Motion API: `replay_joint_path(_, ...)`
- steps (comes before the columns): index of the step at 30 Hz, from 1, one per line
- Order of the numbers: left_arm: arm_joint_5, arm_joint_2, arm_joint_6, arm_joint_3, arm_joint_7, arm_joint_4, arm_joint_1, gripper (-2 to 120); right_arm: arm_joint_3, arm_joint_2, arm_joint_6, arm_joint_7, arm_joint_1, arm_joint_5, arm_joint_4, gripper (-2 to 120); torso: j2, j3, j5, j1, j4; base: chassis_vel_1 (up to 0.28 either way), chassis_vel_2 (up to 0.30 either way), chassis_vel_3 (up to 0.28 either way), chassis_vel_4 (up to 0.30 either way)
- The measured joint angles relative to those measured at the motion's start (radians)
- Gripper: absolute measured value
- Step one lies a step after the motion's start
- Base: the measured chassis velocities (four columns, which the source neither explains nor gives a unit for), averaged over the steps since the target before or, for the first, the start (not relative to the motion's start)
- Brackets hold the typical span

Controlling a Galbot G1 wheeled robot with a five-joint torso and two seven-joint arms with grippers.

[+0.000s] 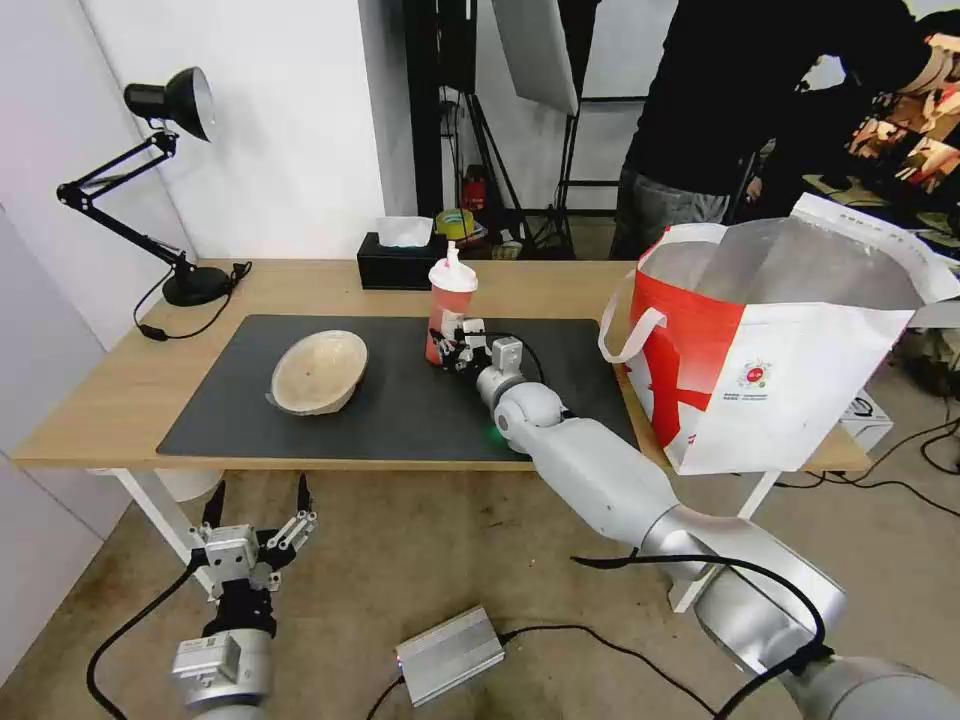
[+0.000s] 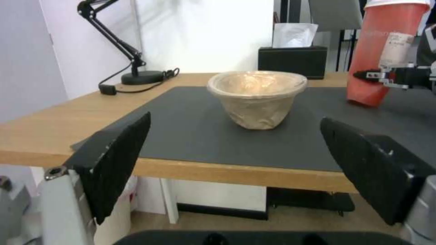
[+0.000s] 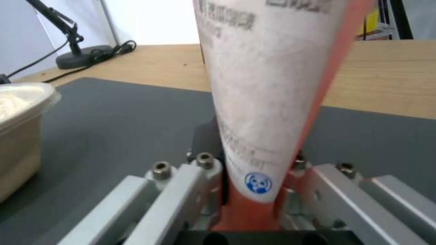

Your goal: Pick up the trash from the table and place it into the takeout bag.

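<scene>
Right gripper: the right gripper (image 1: pixel 447 349) reaches over the dark grey rectangular mat (image 1: pixel 400 410), its metal fingers (image 3: pixel 190 177) clamped on the lower part of the red drink cup with white lid and straw (image 1: pixel 449 305).
Cup: it leans a little in the grip, its base on or just above the mat; which of the two cannot be told. A white printed label runs down its side (image 3: pixel 250 102).
Left gripper: the left gripper (image 1: pixel 255 525) hangs low, in front of the near edge of the long light-wood table (image 1: pixel 120 390), black pads (image 2: pixel 120 160) spread wide and holding nothing.
Bowl: the beige shallow bowl (image 1: pixel 318 372) sits on the mat, to the left of the cup and apart from it.
Bag: the red-and-white takeout bag with silver foil lining (image 1: pixel 780 350) stands open at the table's right end, well apart from the cup.
Behind the cup: a black tissue box (image 1: pixel 400 262) stands at the far edge of the table.
Far left corner: a black desk lamp (image 1: pixel 160 180).
</scene>
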Motion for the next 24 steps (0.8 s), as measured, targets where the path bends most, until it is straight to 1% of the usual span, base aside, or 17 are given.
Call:
replay_joint_path(2,0.000,0.000,0.000,0.000,0.000,0.000,0.000,100,0.000,-0.001,0.000,0.000,-0.001,0.000,0.001,9,0.000,0.000,0.0000,0.000,-0.0001,0.000,0.000,0.000,0.000)
replay_joint_path(4,0.000,0.000,0.000,-0.001,0.000,0.001,-0.001,100,-0.002,-0.006,0.000,0.002,-0.004,0.000,0.008,4,0.000,0.000,0.0000,0.000,-0.0001,0.000,0.000,0.000,0.000)
replay_joint_path(16,-0.001,0.000,0.000,-0.003,-0.001,0.001,-0.002,100,-0.006,-0.020,0.001,0.006,-0.006,0.001,0.037,4,0.000,0.000,0.0000,0.000,-0.0001,0.000,0.000,0.000,0.000)
replay_joint_path(20,-0.001,0.000,0.000,-0.003,-0.001,0.002,-0.002,100,-0.011,-0.031,0.001,0.008,-0.011,0.001,0.070,4,0.000,0.000,0.0000,0.000,0.0000,0.000,0.000,0.000,0.000)
replay_joint_path(22,-0.001,0.000,0.000,-0.004,-0.001,0.003,-0.003,100,-0.026,-0.052,0.000,0.027,-0.012,0.005,0.122,4,0.000,0.000,0.0000,0.000,0.0000,0.000,0.000,0.000,0.000)
replay_joint_path(24,-0.001,0.000,0.000,-0.004,-0.001,0.003,-0.003,100,-0.030,-0.059,-0.001,0.030,-0.012,0.007,0.137,4,0.000,0.000,0.0000,0.000,0.0000,0.000,0.000,0.000,0.000)
